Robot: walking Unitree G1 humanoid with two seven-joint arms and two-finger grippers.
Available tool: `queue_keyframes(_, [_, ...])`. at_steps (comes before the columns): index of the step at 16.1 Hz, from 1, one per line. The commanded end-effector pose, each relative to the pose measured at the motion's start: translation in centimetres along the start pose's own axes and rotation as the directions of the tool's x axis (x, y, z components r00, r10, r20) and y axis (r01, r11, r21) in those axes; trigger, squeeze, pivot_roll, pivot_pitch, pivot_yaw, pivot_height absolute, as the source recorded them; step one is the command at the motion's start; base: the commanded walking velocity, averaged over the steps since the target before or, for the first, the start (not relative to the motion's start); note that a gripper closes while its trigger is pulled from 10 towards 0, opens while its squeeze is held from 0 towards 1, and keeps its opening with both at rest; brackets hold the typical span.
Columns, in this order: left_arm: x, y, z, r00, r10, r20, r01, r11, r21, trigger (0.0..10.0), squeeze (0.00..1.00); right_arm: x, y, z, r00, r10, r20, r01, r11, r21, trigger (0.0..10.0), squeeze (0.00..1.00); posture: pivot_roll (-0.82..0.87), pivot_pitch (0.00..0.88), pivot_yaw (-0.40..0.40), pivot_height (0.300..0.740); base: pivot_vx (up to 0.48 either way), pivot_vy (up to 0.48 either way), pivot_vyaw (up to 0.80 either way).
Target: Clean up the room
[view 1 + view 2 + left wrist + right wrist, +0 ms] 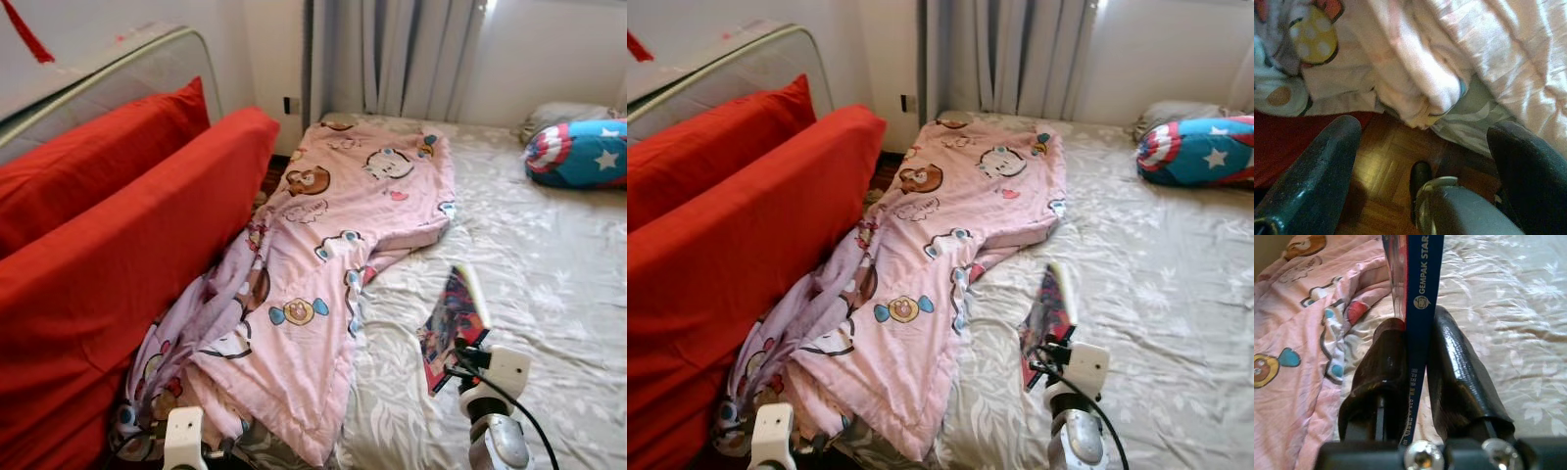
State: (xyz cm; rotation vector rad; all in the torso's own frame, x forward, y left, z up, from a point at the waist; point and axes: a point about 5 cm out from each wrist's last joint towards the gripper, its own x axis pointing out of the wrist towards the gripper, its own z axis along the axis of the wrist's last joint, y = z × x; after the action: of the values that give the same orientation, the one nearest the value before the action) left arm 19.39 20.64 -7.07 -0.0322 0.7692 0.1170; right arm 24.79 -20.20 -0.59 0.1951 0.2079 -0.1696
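Note:
My right gripper [460, 345] is shut on a thin book [453, 315] with a colourful cover and a blue spine [1421, 308] printed "GEMPAK STAR". It holds the book upright above the grey floral bed sheet [549, 284]. Both black fingers [1454, 367] press on the covers. A pink cartoon-print blanket [333, 245] lies rumpled along the bed's left side and spills over the edge. My left gripper [1420, 171] hangs low at the bed's near left corner, open, with nothing between its fingers [1312, 176], above the parquet floor [1381, 171].
Two big red cushions [127, 255] lean left of the bed, against a mattress [118, 69] on its side. A blue star-and-shield pillow [578, 152] lies at the bed's far right. Grey curtains [392, 54] hang behind.

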Motion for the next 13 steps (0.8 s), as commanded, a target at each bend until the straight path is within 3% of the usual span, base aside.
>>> queue_keyframes(1, [-0.22,0.14,-0.76,1.000,0.008,-0.028,-0.007,0.999,0.031,10.0,0.00,-0.10,-0.25,0.21,1.000,-0.021,0.017,0.021,1.000,-0.009,10.0,0.00,-0.03,0.000,-0.017,0.740,0.000,0.000,0.00])
queue_keyframes(5, [-0.06,0.02,-0.33,1.000,0.009,-0.016,-0.008,0.999,0.052,10.0,0.00,0.14,-0.20,0.25,0.999,-0.040,0.007,0.040,0.999,0.007,10.0,0.00,-0.04,0.000,-0.016,0.740,0.000,-0.222,-0.70])
queue_keyframes(13, [-0.12,-0.04,-0.50,1.000,0.009,-0.016,-0.008,0.998,0.067,10.0,0.00,0.45,0.39,0.18,1.000,-0.028,-0.014,0.027,1.000,-0.010,10.0,0.00,-0.03,0.000,-0.024,0.740,0.000,-0.283,0.00])
